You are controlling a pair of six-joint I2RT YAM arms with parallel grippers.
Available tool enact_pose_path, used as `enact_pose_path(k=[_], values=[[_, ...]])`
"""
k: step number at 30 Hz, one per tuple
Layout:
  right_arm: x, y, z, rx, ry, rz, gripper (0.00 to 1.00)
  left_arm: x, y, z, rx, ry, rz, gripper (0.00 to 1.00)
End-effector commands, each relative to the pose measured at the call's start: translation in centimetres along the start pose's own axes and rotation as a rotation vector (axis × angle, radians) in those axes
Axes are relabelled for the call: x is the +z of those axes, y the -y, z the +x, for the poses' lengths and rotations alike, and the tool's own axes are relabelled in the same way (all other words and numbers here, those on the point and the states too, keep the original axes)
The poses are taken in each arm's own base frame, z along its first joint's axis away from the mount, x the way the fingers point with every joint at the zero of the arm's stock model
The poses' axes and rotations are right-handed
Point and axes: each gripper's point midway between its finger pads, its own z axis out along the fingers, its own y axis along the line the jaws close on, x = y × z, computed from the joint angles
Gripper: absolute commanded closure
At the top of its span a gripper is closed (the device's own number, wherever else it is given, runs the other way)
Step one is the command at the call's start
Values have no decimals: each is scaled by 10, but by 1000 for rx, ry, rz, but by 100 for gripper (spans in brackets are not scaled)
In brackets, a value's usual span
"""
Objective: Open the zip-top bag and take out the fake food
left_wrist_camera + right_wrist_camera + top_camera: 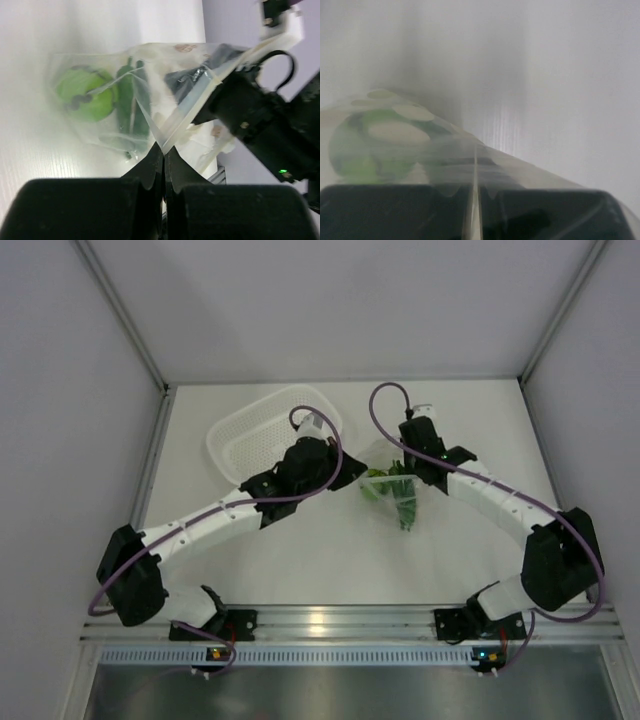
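The zip-top bag (383, 480) hangs from my left gripper just above the table, right of the basket. In the left wrist view the clear bag (155, 65) holds the lime-green ball (84, 95) and the dark green pods (131, 106). My left gripper (164, 149) is shut on one lip of the bag's mouth. My right gripper (216, 92) reaches, shut, inside the bag. In the right wrist view the bag's film (520, 170) lies over my shut right gripper (472, 187), with the green ball (365, 145) blurred at the left. From the top, the left gripper (354, 476) and right arm (404, 468) flank the bag, and the pods (405, 508) hang down.
A white perforated basket (232, 436) lies at the back left, partly under my left wrist. Grey walls close off the table at the back and both sides. An aluminium rail (340, 620) runs along the near edge.
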Motion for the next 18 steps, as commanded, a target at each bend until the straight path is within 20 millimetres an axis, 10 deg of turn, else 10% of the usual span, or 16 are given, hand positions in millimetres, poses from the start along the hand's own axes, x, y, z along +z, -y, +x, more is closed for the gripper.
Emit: enact_pose_path(k=[1,8,18], values=[[-31,57,-32,-102,57,229,95,-1,-8,-16,38,81,-12,100],[-38,0,-10,-149,26,-49,87,28,-50,19,29,-12,-116,100],[-2,12,45,-107,-124,59,73,48,-51,22,19,-10,-126,100]])
